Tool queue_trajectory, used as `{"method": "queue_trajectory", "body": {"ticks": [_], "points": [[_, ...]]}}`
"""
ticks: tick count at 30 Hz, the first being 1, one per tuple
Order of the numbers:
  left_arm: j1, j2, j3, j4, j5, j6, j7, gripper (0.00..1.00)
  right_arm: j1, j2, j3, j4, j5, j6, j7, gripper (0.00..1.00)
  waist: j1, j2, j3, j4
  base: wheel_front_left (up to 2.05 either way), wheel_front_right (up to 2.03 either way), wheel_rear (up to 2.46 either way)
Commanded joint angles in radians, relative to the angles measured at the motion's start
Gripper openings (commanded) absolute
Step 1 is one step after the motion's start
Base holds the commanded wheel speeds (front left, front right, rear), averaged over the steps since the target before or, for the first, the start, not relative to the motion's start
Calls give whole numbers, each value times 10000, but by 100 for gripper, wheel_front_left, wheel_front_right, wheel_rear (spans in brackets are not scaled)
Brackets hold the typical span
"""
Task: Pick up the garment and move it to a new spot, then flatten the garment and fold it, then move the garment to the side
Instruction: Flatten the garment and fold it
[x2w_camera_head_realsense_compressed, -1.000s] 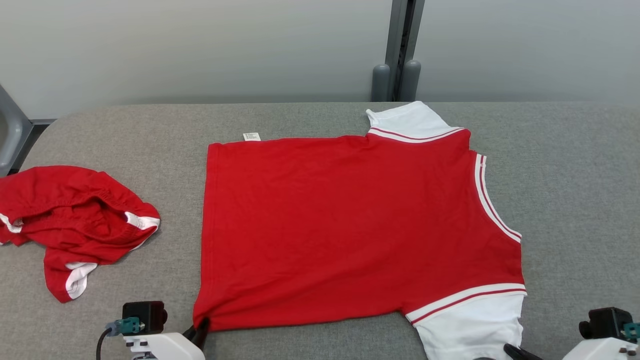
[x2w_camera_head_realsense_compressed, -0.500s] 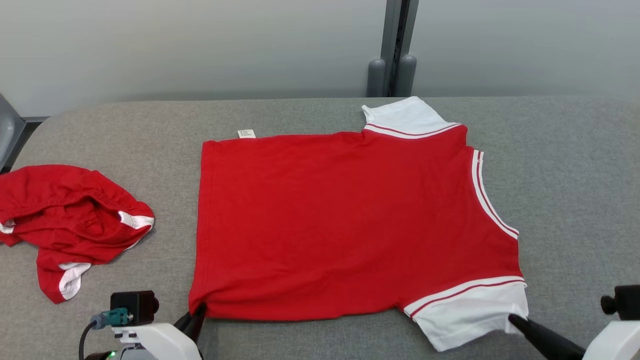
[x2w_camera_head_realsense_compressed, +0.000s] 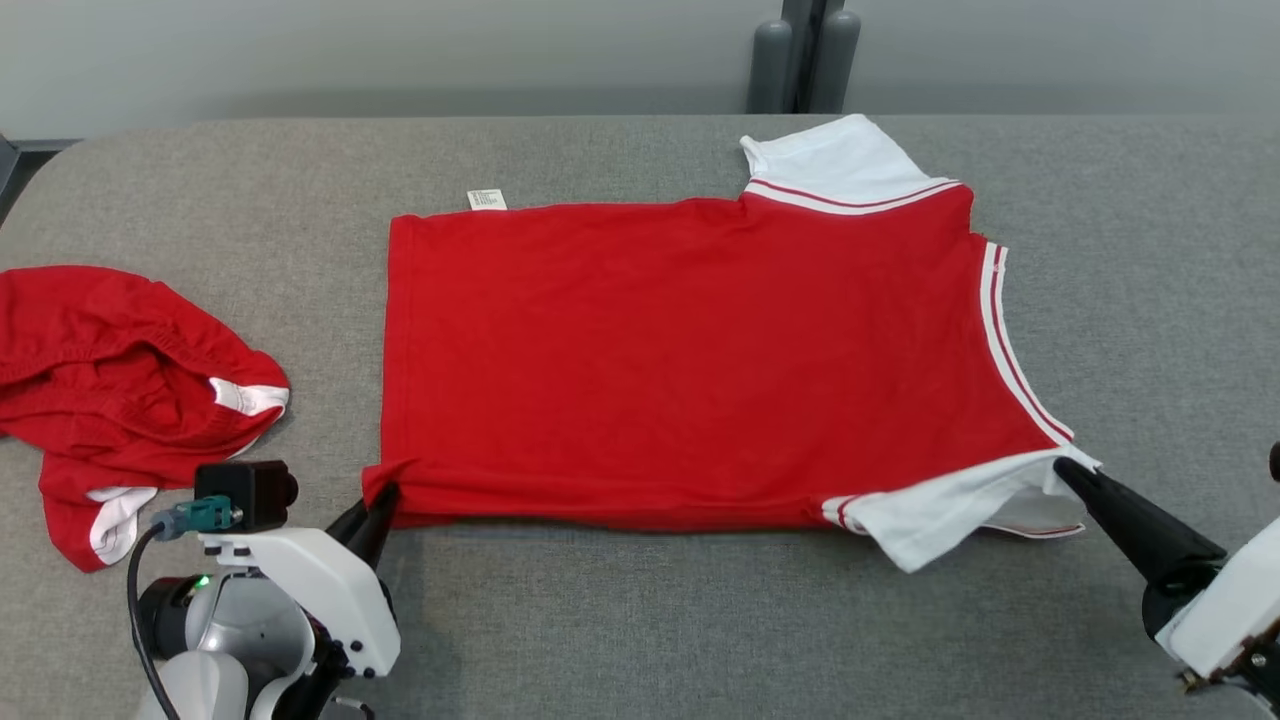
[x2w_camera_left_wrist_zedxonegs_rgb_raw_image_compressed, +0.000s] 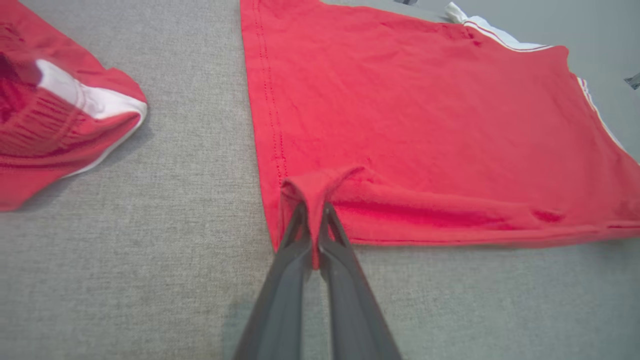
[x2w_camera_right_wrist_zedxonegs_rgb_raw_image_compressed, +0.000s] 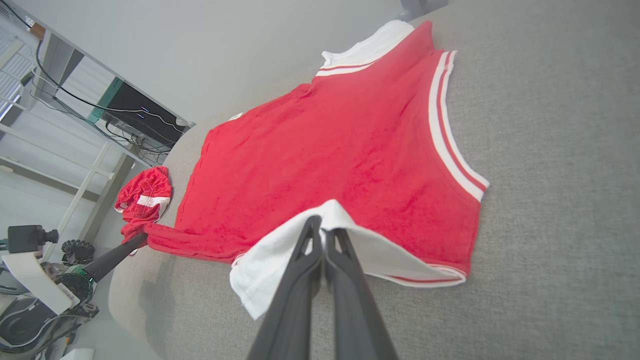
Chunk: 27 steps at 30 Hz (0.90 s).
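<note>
The garment (x2w_camera_head_realsense_compressed: 690, 350) is a red shirt with white striped sleeves, spread flat on the grey table (x2w_camera_head_realsense_compressed: 640, 620). My left gripper (x2w_camera_head_realsense_compressed: 378, 492) is shut on its near left hem corner, which is lifted and turned over toward the middle (x2w_camera_left_wrist_zedxonegs_rgb_raw_image_compressed: 315, 192). At the near right, my right gripper (x2w_camera_head_realsense_compressed: 1064, 466) is shut on the white near sleeve (x2w_camera_head_realsense_compressed: 940, 505), raised and folded inward over the red cloth (x2w_camera_right_wrist_zedxonegs_rgb_raw_image_compressed: 325, 220). The far white sleeve (x2w_camera_head_realsense_compressed: 835, 160) lies flat.
A second red garment (x2w_camera_head_realsense_compressed: 120, 370) with white trim lies crumpled at the table's left edge. A grey post (x2w_camera_head_realsense_compressed: 805, 50) stands behind the table's far edge. Shelving and cables (x2w_camera_right_wrist_zedxonegs_rgb_raw_image_compressed: 75, 125) stand beyond the table in the right wrist view.
Both grippers have lifted the shirt's near edge and carried it away from me, so the near hem and sleeve now fold over the body. The head camera has tilted down.
</note>
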Motion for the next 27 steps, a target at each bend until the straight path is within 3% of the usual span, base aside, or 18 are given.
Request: {"method": "queue_trajectory", "body": {"ticks": [1, 11, 27], "points": [[-350, 108, 0, 125, 85, -28, -11, 0, -317, -128, 17, 155, 151, 8, -159, 0, 0, 0, 255, 64, 0, 0, 0], [-2055, 239, -279, 1135, 60, -224, 81, 0, -2073, -914, 487, 1394, 542, 8, -685, 0, 0, 0, 1245, 249, 0, 0, 0], [-3419, 181, -661, 1939, -40, -240, 354, 0, -3915, -1688, 1685, 2901, 878, 8, -1423, 0, 0, 0, 1788, 338, 0, 0, 0]]}}
